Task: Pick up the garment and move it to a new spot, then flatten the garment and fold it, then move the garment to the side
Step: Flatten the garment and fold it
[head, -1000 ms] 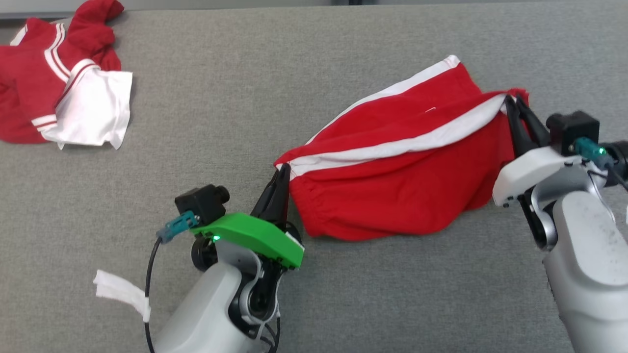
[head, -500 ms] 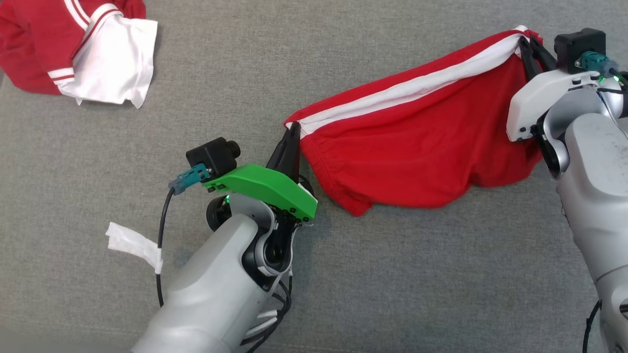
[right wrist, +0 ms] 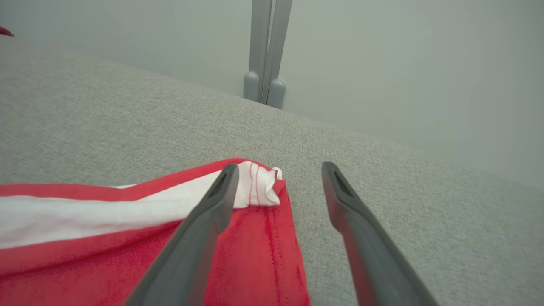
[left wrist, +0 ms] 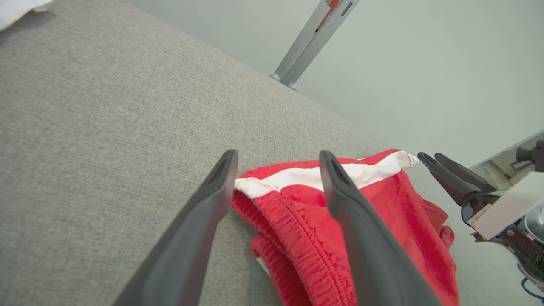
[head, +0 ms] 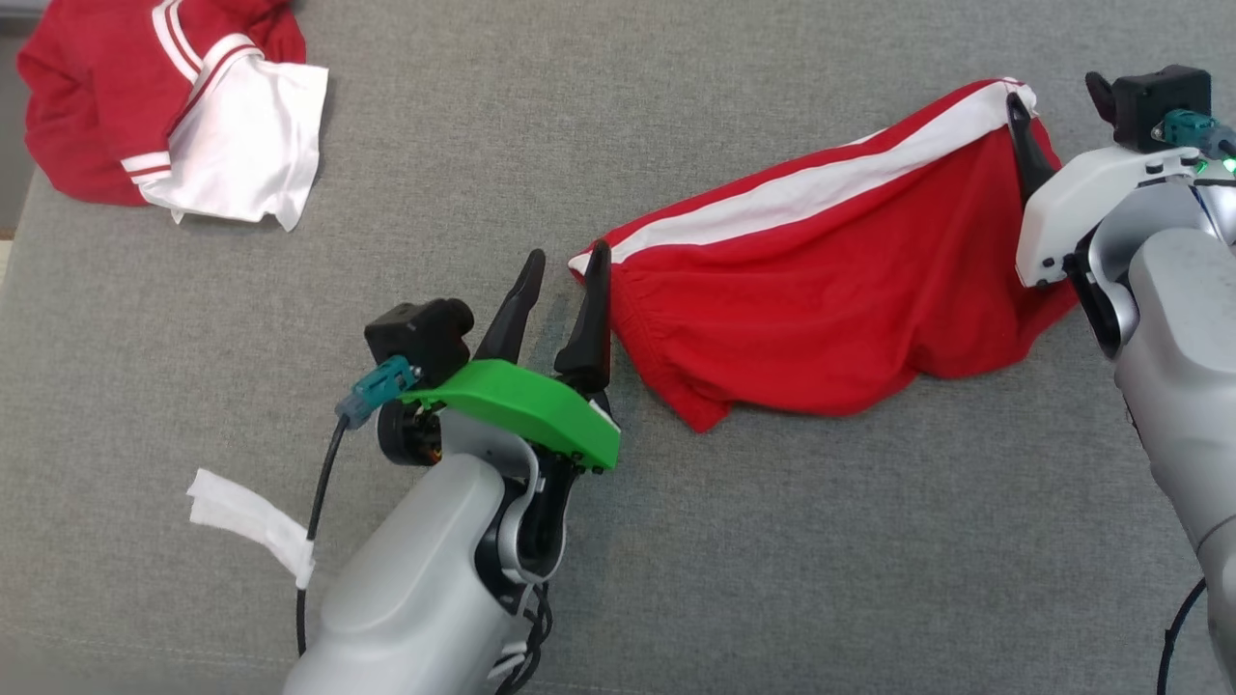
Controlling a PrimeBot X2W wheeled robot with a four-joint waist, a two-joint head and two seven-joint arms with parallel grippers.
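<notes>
The garment (head: 821, 290) is a pair of red shorts with a white side stripe, lying stretched out on the grey fabric surface (head: 772, 541). My left gripper (head: 567, 253) stands open at its waistband corner, and the left wrist view shows that corner of the garment (left wrist: 382, 199) lying between the fingers of the left gripper (left wrist: 278, 154). My right gripper (head: 1053, 97) stands open at the far hem corner. In the right wrist view the striped corner of the garment (right wrist: 250, 255) lies by the left finger of the right gripper (right wrist: 280, 165). Neither gripper holds the cloth.
A second red and white garment (head: 164, 106) lies crumpled at the far left corner. A white tape strip (head: 251, 521) hangs on my left arm's cable. A grey post (right wrist: 265, 46) stands beyond the surface's far edge. Open grey surface lies in front of the shorts.
Both grippers were shut on the shorts' corners and have opened, letting the cloth go. The shorts have settled onto the surface. The head camera has shifted.
</notes>
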